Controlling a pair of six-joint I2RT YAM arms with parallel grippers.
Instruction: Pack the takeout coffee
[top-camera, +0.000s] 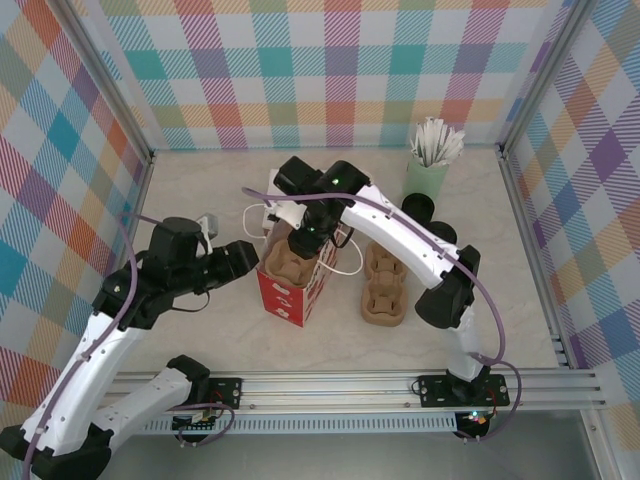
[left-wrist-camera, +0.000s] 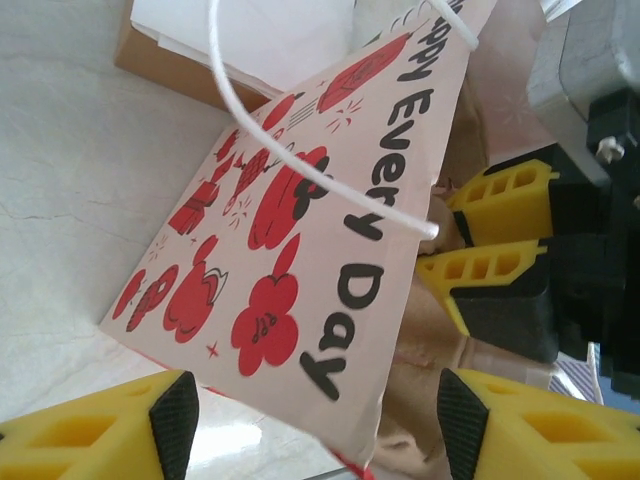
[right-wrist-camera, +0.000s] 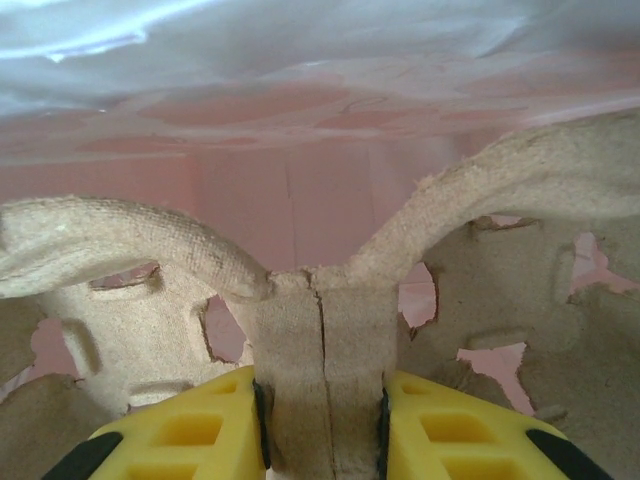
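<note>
Now my right jaws pinch carrier (right-wrist-camera: 130, 240) rib inside bag (left-wrist-camera: 300, 250) to seat it; my left jaws gape, empty, astride bag.

Left jaws spread wide; right jaws clamped on pulp carrier (right-wrist-camera: 318, 370).

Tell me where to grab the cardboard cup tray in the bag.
On the tray, pinch the raised middle rib, coming down through the open top of the bag. The rib is a thin upright wall between the cup wells, and the bag's sides block other approaches.
</note>
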